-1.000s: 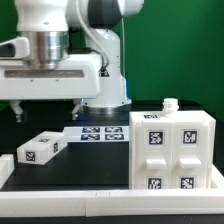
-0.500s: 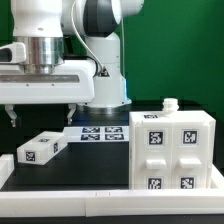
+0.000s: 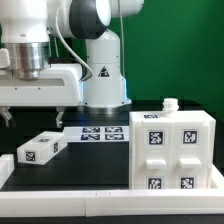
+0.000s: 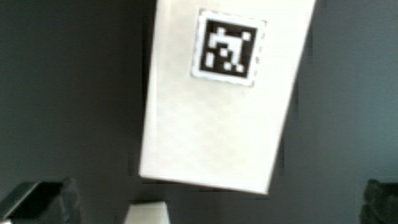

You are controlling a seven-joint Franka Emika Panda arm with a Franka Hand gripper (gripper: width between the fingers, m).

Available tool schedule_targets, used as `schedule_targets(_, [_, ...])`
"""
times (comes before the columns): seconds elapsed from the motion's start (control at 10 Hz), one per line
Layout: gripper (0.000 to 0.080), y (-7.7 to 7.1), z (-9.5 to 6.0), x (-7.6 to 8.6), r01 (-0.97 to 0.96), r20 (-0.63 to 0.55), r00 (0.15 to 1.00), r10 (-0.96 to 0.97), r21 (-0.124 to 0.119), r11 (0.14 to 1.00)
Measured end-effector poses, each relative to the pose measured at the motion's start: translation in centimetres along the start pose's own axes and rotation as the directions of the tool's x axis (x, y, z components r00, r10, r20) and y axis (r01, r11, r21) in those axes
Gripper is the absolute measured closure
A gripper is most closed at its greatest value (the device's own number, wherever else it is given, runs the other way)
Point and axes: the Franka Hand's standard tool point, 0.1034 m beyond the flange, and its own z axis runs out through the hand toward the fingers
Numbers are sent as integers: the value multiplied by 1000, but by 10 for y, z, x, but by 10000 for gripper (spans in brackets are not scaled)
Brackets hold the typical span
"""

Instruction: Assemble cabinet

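Observation:
The white cabinet body (image 3: pixel 170 150) stands at the exterior view's right, with several black-and-white tags on its front and a small white knob (image 3: pixel 168 103) on top. A smaller white block (image 3: pixel 40 150) with tags lies on the dark table at the exterior view's left. My gripper (image 3: pixel 35 118) hangs above this block, open and empty. In the wrist view the block (image 4: pixel 217 110) shows one tag and lies below and ahead of my gripper (image 4: pixel 214 205), between the lines of the two dark fingertips (image 4: pixel 45 200).
The marker board (image 3: pixel 100 133) lies flat behind the block, in front of the arm's base (image 3: pixel 103 95). A white rail (image 3: pixel 70 190) borders the table's front edge; a white piece (image 4: pixel 157 213) shows near the fingers in the wrist view.
The gripper has moved toward the exterior view's left and slightly down, above the small block. The block and the cabinet body have not moved.

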Motion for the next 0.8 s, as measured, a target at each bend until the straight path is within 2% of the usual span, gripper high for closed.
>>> schedule_targets(0.1, [2, 4, 6, -6, -23, -4, 1000, 23, 3, 1000])
schedule_targets(0.2, [2, 0, 10, -9, -20, -6, 1000, 20, 0, 1000])
schedule_targets(0.5, [2, -3, 8, -4, -12, -10, 1000, 12, -1, 1000])
schedule_targets(0.6, [2, -3, 13, -12, -65, -4, 998, 65, 10, 998])
schedule_targets(0.8, [2, -5, 24, -24, -92, 13, 996, 92, 10, 996])
